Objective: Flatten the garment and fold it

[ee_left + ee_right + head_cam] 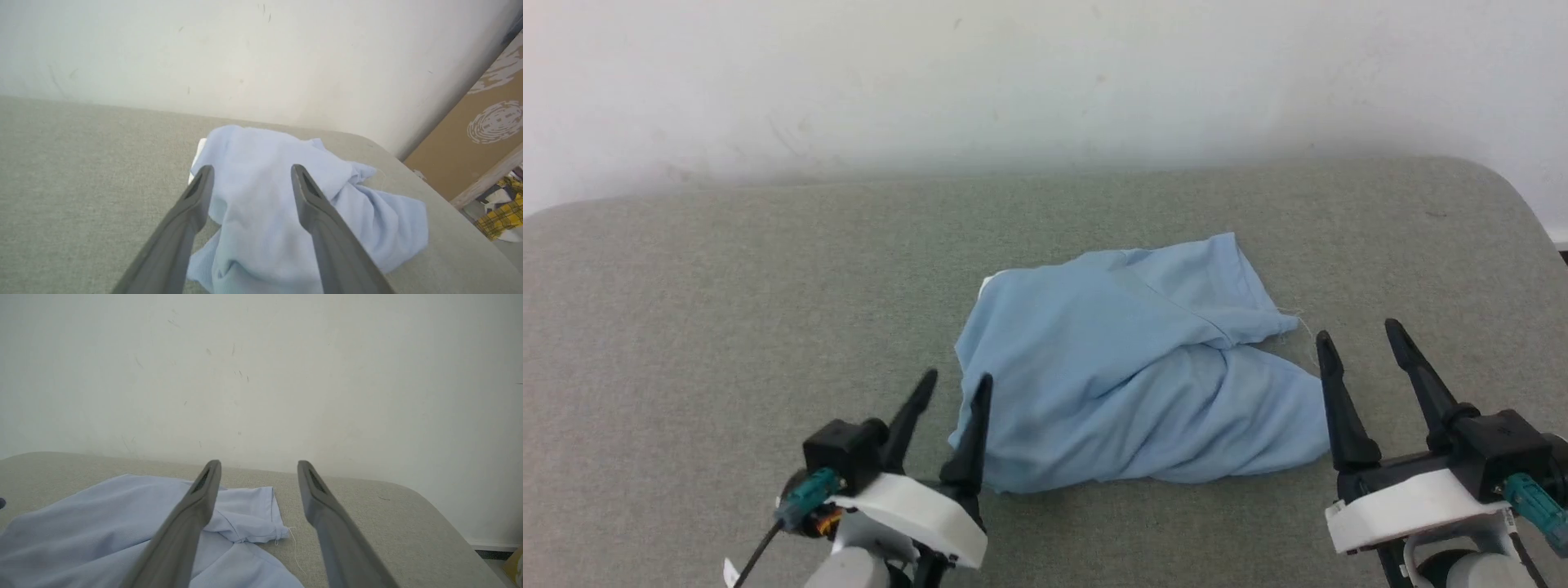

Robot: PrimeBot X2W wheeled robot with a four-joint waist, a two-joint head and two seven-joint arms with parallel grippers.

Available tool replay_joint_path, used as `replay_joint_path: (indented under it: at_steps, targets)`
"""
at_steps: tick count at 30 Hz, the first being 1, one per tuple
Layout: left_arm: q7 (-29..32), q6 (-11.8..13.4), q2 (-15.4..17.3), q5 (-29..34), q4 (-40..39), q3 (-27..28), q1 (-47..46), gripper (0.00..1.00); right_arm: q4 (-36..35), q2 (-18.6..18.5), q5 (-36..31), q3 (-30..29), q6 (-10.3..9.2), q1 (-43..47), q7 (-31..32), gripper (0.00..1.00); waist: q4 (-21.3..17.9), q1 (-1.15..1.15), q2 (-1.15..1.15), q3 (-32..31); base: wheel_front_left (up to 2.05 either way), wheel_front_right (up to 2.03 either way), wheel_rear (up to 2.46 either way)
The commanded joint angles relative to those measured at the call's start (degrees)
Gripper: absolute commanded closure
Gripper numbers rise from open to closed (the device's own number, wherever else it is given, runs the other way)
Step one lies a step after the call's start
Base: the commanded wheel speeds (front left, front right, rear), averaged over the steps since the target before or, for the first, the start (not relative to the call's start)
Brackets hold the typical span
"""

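Note:
The garment point(1127, 367), a light blue knit shirt, lies crumpled in a twisted heap at the middle of the grey-green padded table point(727, 327). A sliver of its white collar point(987, 283) peeks out at the far left edge. One stitched sleeve hem point(1250, 286) points to the far right, with a loose thread trailing. My left gripper point(954, 388) hovers open at the heap's near left corner; in the left wrist view the garment point(265, 196) lies between and beyond the left gripper point(251, 173). My right gripper point(1362, 336) stands open just right of the cloth, holding nothing; the right wrist view shows the garment point(102, 522) at lower left.
A white wall point(1045, 73) rises behind the table's far edge. The table's rounded right corner point(1503, 180) drops off to the floor. Beyond it, the left wrist view shows a brown patterned board point(482, 134) and yellow checked cloth point(502, 216).

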Motion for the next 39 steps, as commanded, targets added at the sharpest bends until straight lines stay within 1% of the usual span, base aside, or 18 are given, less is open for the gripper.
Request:
replay_joint_path:
  at_steps: [1,6,10,16,20,22,24,26,29,31,34,36,39]
  targets:
    - [-0.5,0.5,0.0,0.8,-0.6,0.7,0.4,0.00,-0.2,0.1,0.3,0.1,-0.04,0.5,0.3,0.00,0.5,0.01,0.00,-0.3,0.00,0.00,0.00]
    - [-1.3,2.9,0.0,5.1,-6.7,6.5,1.3,0.00,-0.4,0.1,0.9,-0.1,-0.04,0.8,0.6,0.00,1.7,0.01,0.00,-0.5,0.00,0.00,0.00]
    - [-1.4,3.8,0.1,8.3,-9.6,12.4,3.5,0.00,-0.4,0.1,1.4,-0.3,-0.04,0.9,1.0,0.00,2.4,0.01,0.00,-0.3,0.00,0.00,0.00]
    - [-1.4,2.7,2.8,9.8,-8.9,18.1,6.6,0.00,0.1,0.1,2.2,-0.3,-0.04,0.9,1.4,0.00,2.7,0.01,0.00,0.0,0.00,0.00,0.00]
    - [-1.4,1.9,4.8,9.7,-7.7,19.3,8.2,0.00,0.8,0.1,2.9,-0.6,-0.04,1.2,2.0,0.00,2.8,0.01,0.00,-0.1,0.00,0.00,0.00]
    - [-1.3,1.7,5.1,9.5,-7.5,19.4,8.4,0.00,1.9,0.1,4.1,-1.3,-0.04,1.4,2.9,0.00,3.2,0.01,0.00,-0.1,0.00,0.00,0.00]
    - [-1.1,1.3,5.2,9.2,-7.4,19.1,8.2,0.00,4.2,0.1,5.6,-2.4,-0.04,1.4,4.5,0.00,4.1,0.01,0.00,0.1,0.00,0.00,0.00]
    - [-1.0,0.9,5.0,8.9,-7.3,18.8,7.6,0.00,7.1,0.1,5.2,-4.0,-0.04,0.7,6.3,0.00,5.1,0.01,0.00,0.7,0.00,0.00,0.00]
    - [-1.1,0.4,4.4,8.6,-7.4,18.4,6.6,0.00,12.2,0.1,5.0,-6.8,-0.04,-2.6,8.5,0.00,6.8,0.01,0.00,1.9,0.00,0.00,0.00]
    - [-1.1,0.1,3.7,8.5,-7.6,18.1,5.9,0.00,15.9,0.1,5.3,-8.5,-0.04,-6.4,9.6,0.00,8.1,0.01,0.00,3.1,0.00,0.00,0.00]
    - [-1.3,-0.5,2.4,8.7,-8.4,17.6,4.4,0.00,22.1,0.1,3.8,-10.7,-0.04,-13.2,12.8,0.00,10.0,0.01,0.00,5.4,0.00,0.00,0.00]
    - [-1.3,-1.0,1.0,8.7,-9.2,17.7,2.9,0.00,26.7,0.0,2.3,-11.5,-0.04,-18.1,16.8,0.00,11.4,0.01,0.00,7.2,0.00,0.00,0.00]
    - [-1.4,-1.9,-1.4,9.8,-10.9,18.3,1.0,0.00,32.3,-2.0,0.9,-11.6,-0.04,-25.5,23.3,0.00,13.2,0.01,0.00,9.9,0.00,0.00,0.00]
